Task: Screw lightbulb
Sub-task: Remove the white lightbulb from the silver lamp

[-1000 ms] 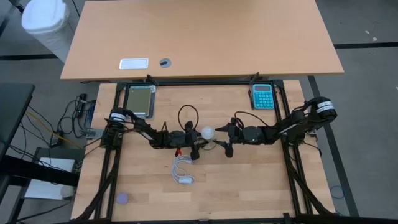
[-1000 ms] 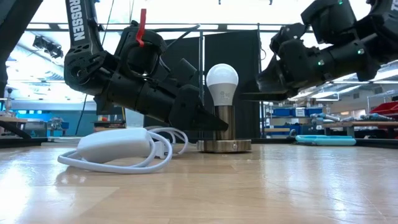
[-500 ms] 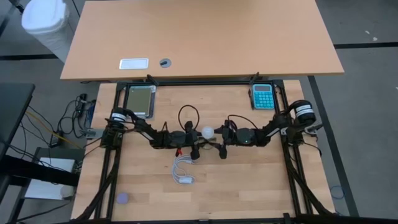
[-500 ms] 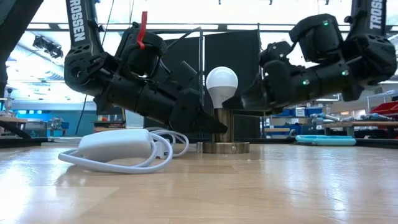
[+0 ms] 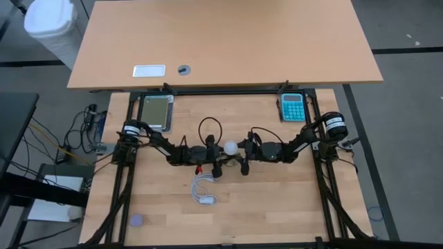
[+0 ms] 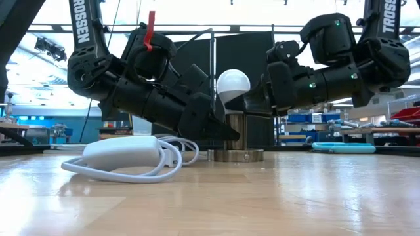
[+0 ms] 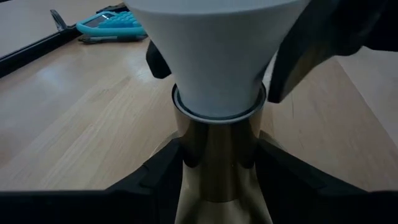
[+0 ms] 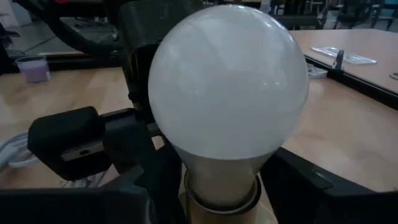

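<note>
Low view: lightbulb (image 6: 233, 84) upright in brass socket (image 6: 235, 134) | left gripper (image 7: 217, 163) clamps socket from 9 o'clock | right gripper (image 6: 252, 103) at bulb, 3 o'clock, grip unclear

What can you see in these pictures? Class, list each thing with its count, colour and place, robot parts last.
lightbulb: one, white, upright in the socket at table centre.
socket: one, brass-coloured, under the bulb.
cable: one, white, coiled, nearer the front edge than the bulb.
calculator: one, blue, back right.
tray: one, metallic, back left.
left claw: dark, shut on the socket.
right claw: dark, fingers either side of the bulb.
</note>
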